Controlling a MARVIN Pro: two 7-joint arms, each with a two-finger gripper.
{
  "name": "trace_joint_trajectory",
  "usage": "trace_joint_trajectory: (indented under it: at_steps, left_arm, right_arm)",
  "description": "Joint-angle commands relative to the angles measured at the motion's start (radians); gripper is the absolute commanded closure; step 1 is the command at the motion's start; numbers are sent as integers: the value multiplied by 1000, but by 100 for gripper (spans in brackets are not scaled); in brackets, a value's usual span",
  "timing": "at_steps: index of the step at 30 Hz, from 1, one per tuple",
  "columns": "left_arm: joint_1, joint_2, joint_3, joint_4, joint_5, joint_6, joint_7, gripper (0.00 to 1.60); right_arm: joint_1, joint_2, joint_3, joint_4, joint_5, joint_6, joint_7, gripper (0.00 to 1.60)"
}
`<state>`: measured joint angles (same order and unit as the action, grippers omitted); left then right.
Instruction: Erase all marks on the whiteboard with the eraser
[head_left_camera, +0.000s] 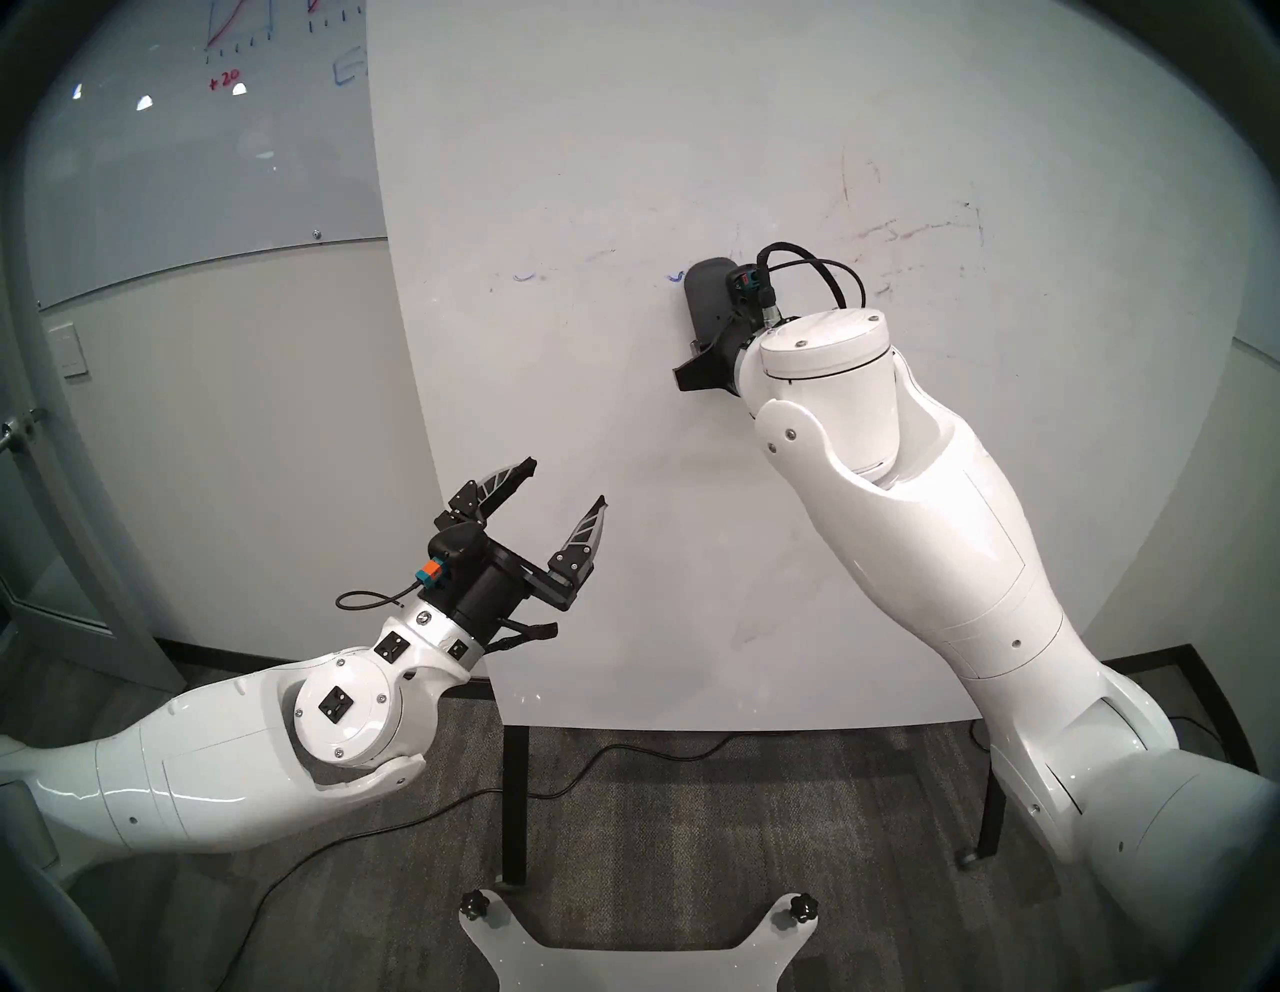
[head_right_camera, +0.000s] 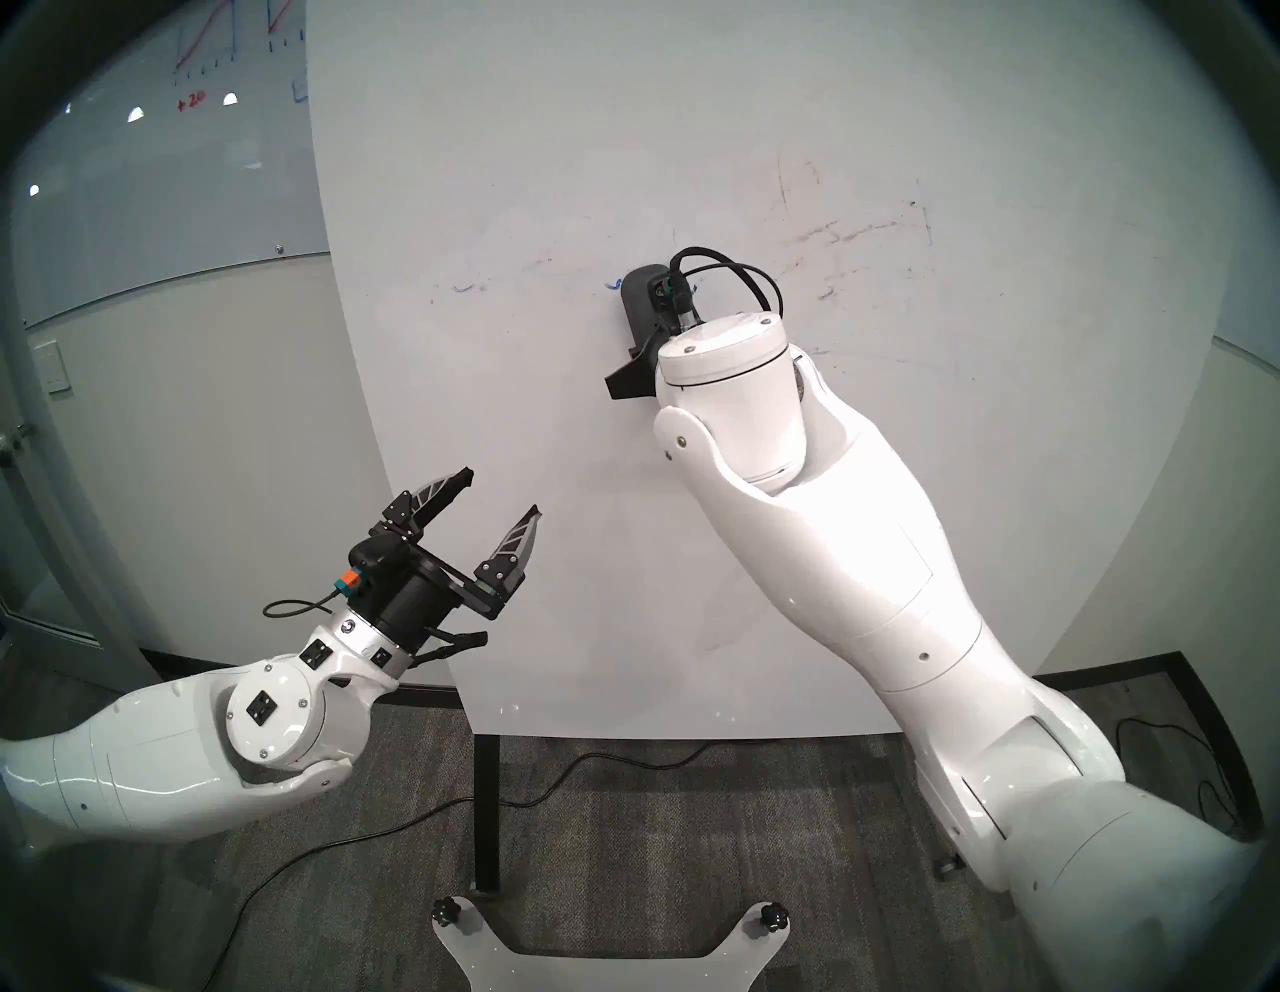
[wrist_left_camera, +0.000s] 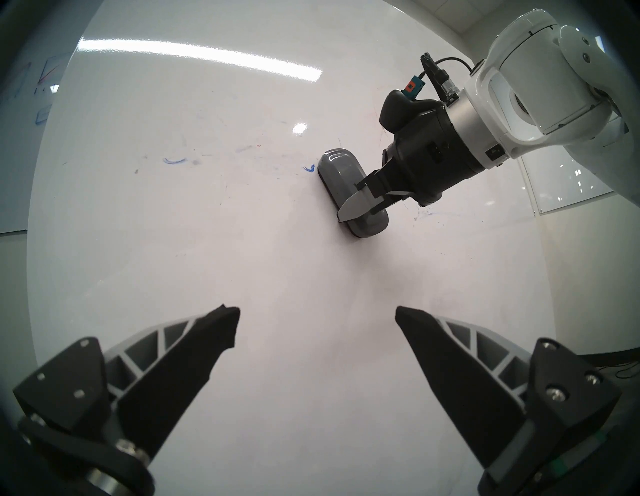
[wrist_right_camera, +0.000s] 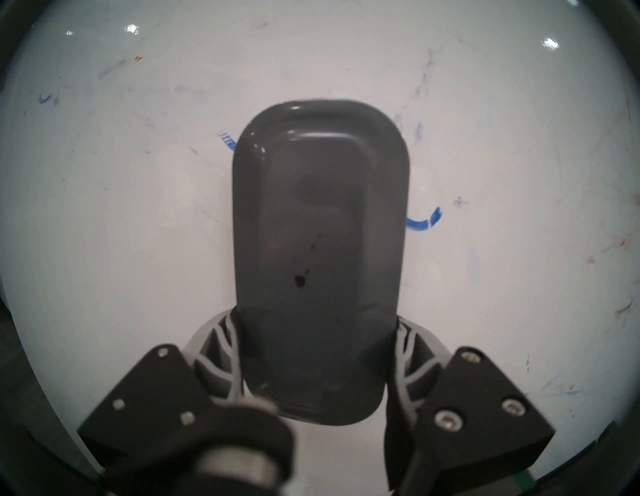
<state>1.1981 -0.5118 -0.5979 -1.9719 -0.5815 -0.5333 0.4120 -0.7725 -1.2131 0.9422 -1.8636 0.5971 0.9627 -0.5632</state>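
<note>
Against the whiteboard (head_left_camera: 623, 138) the right gripper (wrist_left_camera: 360, 204) presses the eraser (wrist_right_camera: 320, 249), fingers clamped on its lower end. Most marks look wiped already: left are short blue strokes (wrist_right_camera: 424, 221) just beside the eraser, a blue curl (wrist_left_camera: 175, 160) further left, and faint brownish scratches (head_left_camera: 900, 232) to the right. Smooth dark grey plastic, oblong with rounded ends, on glossy white. The left gripper (head_left_camera: 564, 485) hangs idle, fingers apart

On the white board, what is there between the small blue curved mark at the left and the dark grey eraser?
In the left wrist view, between the blue curved mark and the dark grey oblong eraser on the white glossy whiteboard lie faint grey smudges and a short blue hatched stroke.
</note>
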Motion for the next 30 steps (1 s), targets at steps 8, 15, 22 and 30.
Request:
trace_joint_trajectory:
  at_steps: [8,15,22,30]
  left_arm:
    - [-8,0,-10,-10,0,-8,1,0]
    - [-8,0,-10,-10,0,-9,1,0]
    - [-8,0,-10,-10,0,-9,1,0]
    - [-8,0,-10,-10,0,-9,1,0]
  right_arm:
    - [83,-67,-28,-17,-7,-3,-10,160]
    - [48,-47,11,-41,5,-3,-35,160]
    - [13,-9,58,-62,31,-3,-36,160]
    - [-22,28,104,-62,137,-3,-8,160]
